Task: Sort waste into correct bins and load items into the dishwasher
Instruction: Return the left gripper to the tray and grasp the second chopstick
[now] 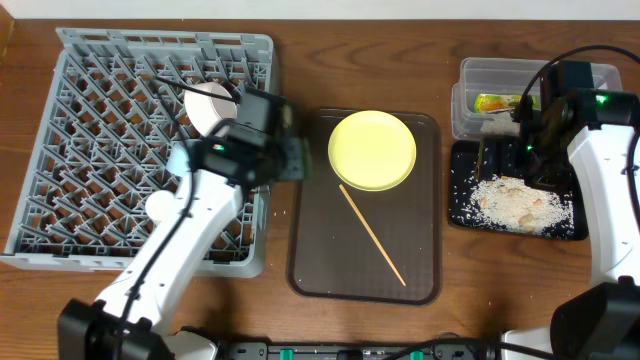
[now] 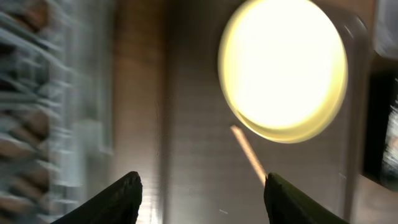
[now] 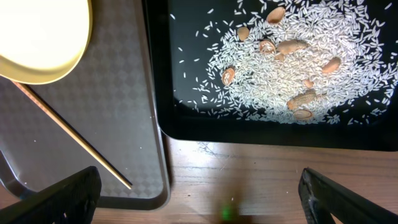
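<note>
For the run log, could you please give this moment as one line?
left fingers open, empty | right fingers open, empty | plate, chopstick on brown tray | rice in black tray | wrapper in tub

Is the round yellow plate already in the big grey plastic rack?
No, the round yellow plate lies on the brown serving tray, next to a thin wooden chopstick.

Left wrist view is motion-smeared: the grey rack (image 2: 56,93) is a blur (pegs unreadable). Overhead, the left arm (image 1: 185,235) hides part of the white bowl (image 1: 205,105).
</note>
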You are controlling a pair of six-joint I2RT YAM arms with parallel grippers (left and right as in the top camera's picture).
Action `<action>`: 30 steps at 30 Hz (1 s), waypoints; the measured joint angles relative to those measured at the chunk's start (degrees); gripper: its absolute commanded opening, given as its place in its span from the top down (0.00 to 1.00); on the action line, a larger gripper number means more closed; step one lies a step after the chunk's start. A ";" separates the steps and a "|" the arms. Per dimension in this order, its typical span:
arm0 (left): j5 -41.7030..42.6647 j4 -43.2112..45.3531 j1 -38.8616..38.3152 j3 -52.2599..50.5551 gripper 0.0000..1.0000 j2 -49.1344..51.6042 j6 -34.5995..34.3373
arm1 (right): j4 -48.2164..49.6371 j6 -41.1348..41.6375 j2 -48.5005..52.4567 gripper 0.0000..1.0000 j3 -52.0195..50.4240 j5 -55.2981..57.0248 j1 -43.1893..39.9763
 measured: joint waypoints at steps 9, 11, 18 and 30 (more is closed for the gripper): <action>0.68 5.16 -12.96 -0.07 0.36 11.30 -10.75 | 0.00 0.00 0.00 0.01 0.00 -0.02 0.04; 0.72 6.23 -14.93 -0.07 0.36 14.53 -12.55 | 0.00 0.00 0.00 0.01 0.00 0.00 0.04; 0.44 8.11 -19.87 -0.70 0.37 23.43 -15.76 | 0.00 0.00 0.00 0.01 0.00 -0.02 0.04; -6.71 5.70 -22.64 -0.74 0.50 23.89 -16.55 | -0.09 0.00 0.00 0.01 0.00 0.00 0.04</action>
